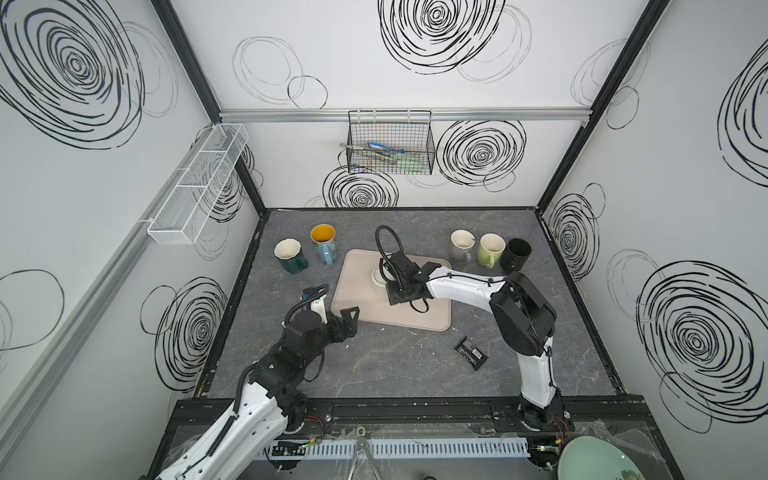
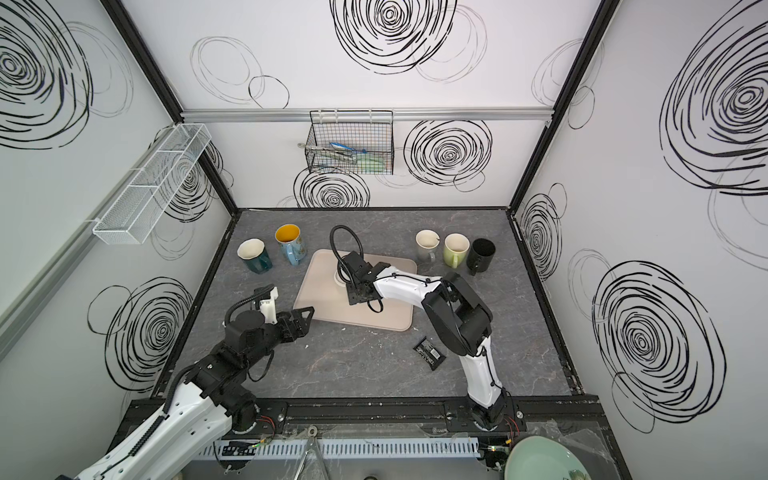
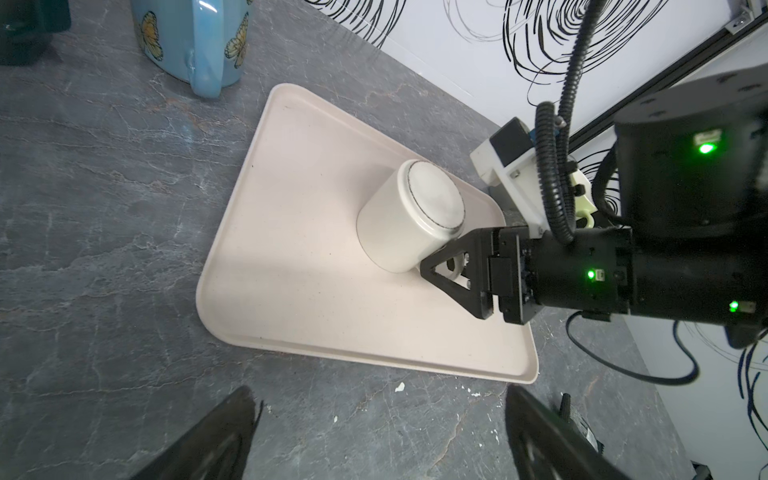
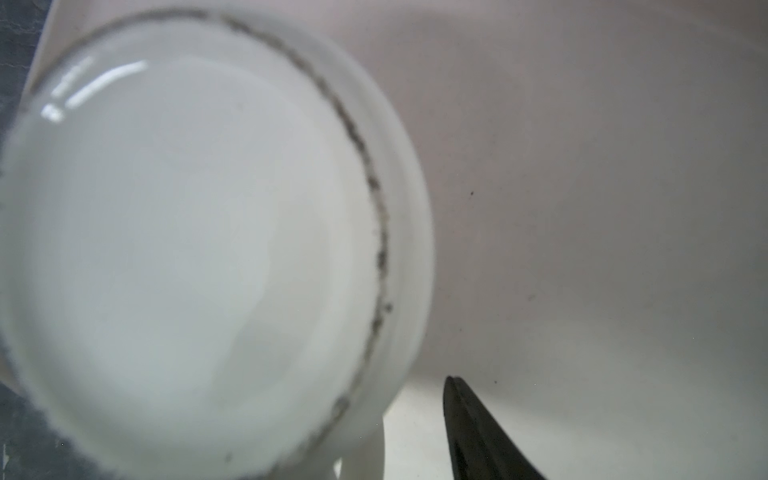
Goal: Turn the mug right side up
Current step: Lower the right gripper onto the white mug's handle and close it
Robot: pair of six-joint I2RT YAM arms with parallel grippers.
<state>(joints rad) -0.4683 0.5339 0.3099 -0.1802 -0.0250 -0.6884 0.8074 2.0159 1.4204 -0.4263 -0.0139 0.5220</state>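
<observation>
A white mug stands upside down on the beige tray, its flat base facing up. In both top views the right wrist covers most of the mug. My right gripper reaches in from the right at the mug's handle, low on its side. One dark finger shows with a gap of tray between it and the handle; the other finger is hidden behind the mug. My left gripper hangs wide open and empty over the table, off the tray's near left corner.
Along the back stand a dark teal mug, a blue butterfly mug, a grey mug, a green mug and a black mug. A black packet lies front right of the tray. A wire basket hangs on the back wall.
</observation>
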